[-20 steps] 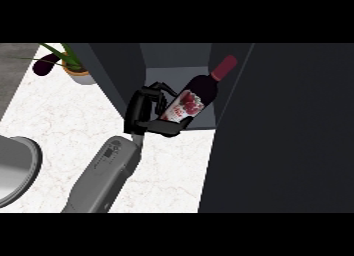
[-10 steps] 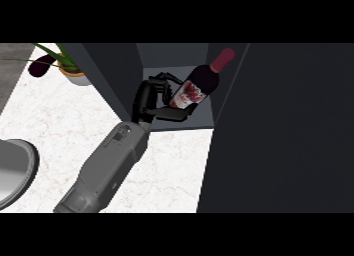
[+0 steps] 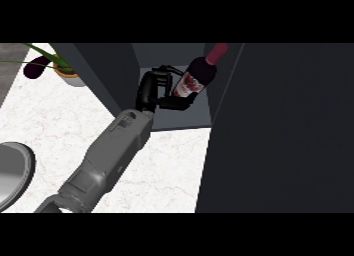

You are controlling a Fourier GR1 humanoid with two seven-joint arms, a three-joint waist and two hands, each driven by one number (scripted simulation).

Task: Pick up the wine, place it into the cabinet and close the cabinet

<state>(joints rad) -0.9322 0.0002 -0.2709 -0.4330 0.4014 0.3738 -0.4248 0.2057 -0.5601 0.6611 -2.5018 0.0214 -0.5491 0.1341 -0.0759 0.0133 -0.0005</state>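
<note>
The wine bottle (image 3: 198, 80) is dark, with a red cap and a white-and-red label. It leans with its neck toward the upper right, inside the open cabinet (image 3: 172, 119). My left hand (image 3: 152, 90) is curled round the bottle's lower body from the left, and its grey forearm runs down to the lower left. The bottle's base is hidden behind the fingers, so I cannot tell whether it rests on the cabinet's floor. My right hand does not show.
The cabinet's open dark door (image 3: 291, 130) fills the right side of the view. A potted plant (image 3: 62, 70) stands on the white marble counter (image 3: 47, 120) at the upper left. A grey sink basin (image 3: 3, 175) lies at the left edge.
My left hand has carried the bottle up and away from me, further into the cabinet's opening, and the bottle now stands a little more upright.
</note>
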